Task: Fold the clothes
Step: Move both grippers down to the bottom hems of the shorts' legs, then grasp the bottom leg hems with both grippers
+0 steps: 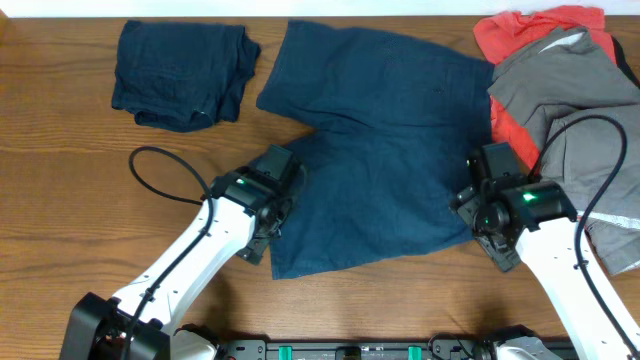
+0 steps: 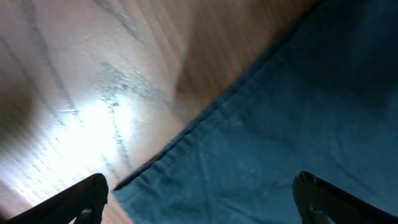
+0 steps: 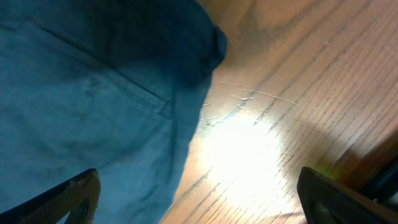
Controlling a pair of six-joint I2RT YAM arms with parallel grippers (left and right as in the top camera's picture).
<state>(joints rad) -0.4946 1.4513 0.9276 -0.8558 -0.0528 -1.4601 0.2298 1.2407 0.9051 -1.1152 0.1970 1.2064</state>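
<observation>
1. Left gripper (image 2: 199,200) is hovering with its jaws spread wide, grasping nothing. The hem of the navy shorts (image 1: 385,150) is lying directly beneath it, with bare table (image 1: 60,190) showing on its left.
2. Right gripper (image 3: 199,199) is likewise hanging released, holding nothing, over the shorts' opposite edge.
3. A folded navy garment (image 1: 180,75) is lying well beyond the left gripper.
4. A grey garment (image 1: 570,110) and a coral-red garment (image 1: 510,35) are lying heaped just beside the right gripper.
</observation>
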